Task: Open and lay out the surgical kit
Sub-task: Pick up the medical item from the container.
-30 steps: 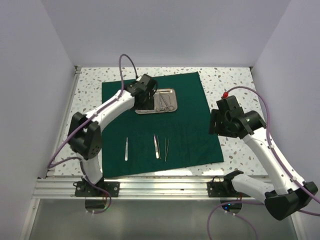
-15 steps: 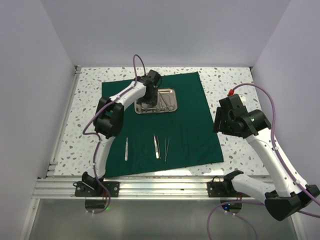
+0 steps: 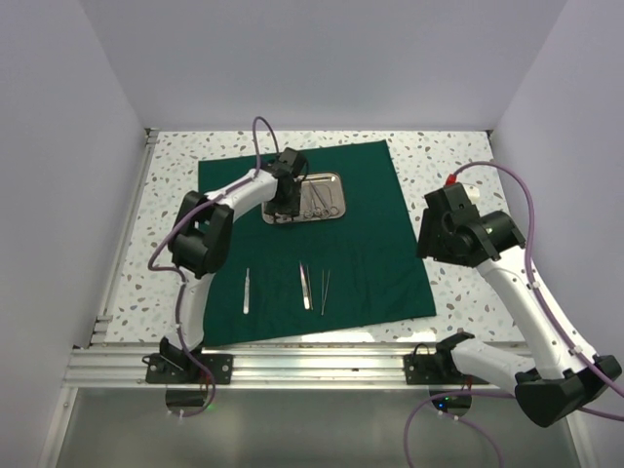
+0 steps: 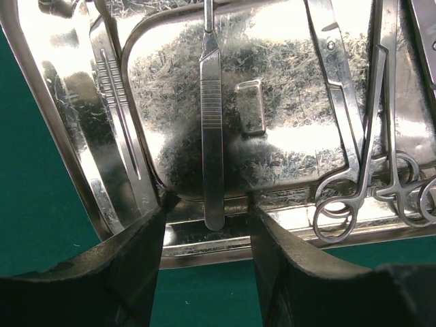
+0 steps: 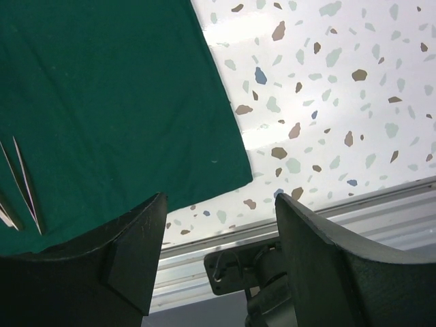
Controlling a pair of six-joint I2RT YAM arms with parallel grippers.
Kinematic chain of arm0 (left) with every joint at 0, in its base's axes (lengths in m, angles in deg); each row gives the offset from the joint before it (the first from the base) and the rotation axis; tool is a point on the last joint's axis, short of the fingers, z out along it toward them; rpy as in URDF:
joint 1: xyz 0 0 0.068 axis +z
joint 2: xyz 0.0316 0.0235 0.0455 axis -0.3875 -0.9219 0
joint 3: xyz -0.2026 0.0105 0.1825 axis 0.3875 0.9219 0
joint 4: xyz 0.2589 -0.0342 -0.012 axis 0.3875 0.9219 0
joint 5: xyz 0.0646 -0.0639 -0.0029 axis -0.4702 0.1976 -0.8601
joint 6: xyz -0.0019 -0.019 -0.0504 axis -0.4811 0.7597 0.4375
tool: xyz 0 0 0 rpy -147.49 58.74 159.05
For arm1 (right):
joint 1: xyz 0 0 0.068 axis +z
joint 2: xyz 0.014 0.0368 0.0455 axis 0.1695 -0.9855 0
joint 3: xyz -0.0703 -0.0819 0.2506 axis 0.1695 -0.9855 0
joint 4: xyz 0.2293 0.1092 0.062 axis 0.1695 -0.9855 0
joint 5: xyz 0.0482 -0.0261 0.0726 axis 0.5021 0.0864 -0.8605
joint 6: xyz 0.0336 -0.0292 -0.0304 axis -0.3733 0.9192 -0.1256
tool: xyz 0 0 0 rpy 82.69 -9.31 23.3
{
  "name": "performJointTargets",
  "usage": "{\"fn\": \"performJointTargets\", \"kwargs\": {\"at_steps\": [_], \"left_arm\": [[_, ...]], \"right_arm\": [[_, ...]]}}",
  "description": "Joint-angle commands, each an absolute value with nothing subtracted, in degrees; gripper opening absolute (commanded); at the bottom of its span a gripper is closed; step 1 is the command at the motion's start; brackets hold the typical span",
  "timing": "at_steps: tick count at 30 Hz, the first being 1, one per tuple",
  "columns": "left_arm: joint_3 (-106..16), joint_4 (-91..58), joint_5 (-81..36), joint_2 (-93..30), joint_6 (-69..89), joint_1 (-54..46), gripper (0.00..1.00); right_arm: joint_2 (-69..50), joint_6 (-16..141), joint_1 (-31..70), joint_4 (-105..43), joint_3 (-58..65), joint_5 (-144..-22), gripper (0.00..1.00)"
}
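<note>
Left gripper point(image 4: 208, 212), newly lowered at tray's point(image 4: 300, 82) 9 o'clock, is spread astride a scalpel point(image 4: 210, 102) for pickup; right gripper point(image 5: 218, 204) is unclenched.

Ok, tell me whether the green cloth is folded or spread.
Spread: the green cloth lies flat on the table, the steel tray and loose instruments resting on it.
</note>
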State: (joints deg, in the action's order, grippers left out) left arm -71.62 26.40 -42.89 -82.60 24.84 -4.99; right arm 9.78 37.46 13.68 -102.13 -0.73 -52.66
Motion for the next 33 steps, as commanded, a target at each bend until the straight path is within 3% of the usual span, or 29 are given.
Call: {"fn": "performJointTargets", "kwargs": {"at_steps": [1,8,12,21,22,23,33], "left_arm": [[-66.7,26.3,-41.6,-81.7,25.1,-5.5,0.55],[-71.6,26.5,-41.2,-85.5,25.1,-5.5,0.53],[-75.6,28.9,-40.9,-89.1,25.2,-5.5,0.45],[-73.3,29.5,-42.4,-88.8,27.2,-5.3,0.17],[-73.0,29.3,-42.4,-88.6,27.0,-5.2,0.05],[-72.5,29.2,-42.6,-88.4,27.1,-5.2,0.0],[-77.3,32.4,-43.4,-78.9,25.3,-5.2,0.0]], "right_arm": [[9.7,37.1,13.4,-101.5,0.5,-51.7,0.69],[9.2,38.0,13.2,-100.8,0.6,-52.6,0.69],[9.8,38.5,13.2,-101.2,0.8,-52.3,0.69],[11.3,39.5,12.8,-101.6,0.5,-51.6,0.69],[11.3,39.5,12.8,-101.5,0.4,-51.8,0.7],[11.3,39.5,12.8,-101.5,0.4,-52.1,0.7],[11.6,39.9,12.8,-100.3,0.2,-55.1,0.69]]}}
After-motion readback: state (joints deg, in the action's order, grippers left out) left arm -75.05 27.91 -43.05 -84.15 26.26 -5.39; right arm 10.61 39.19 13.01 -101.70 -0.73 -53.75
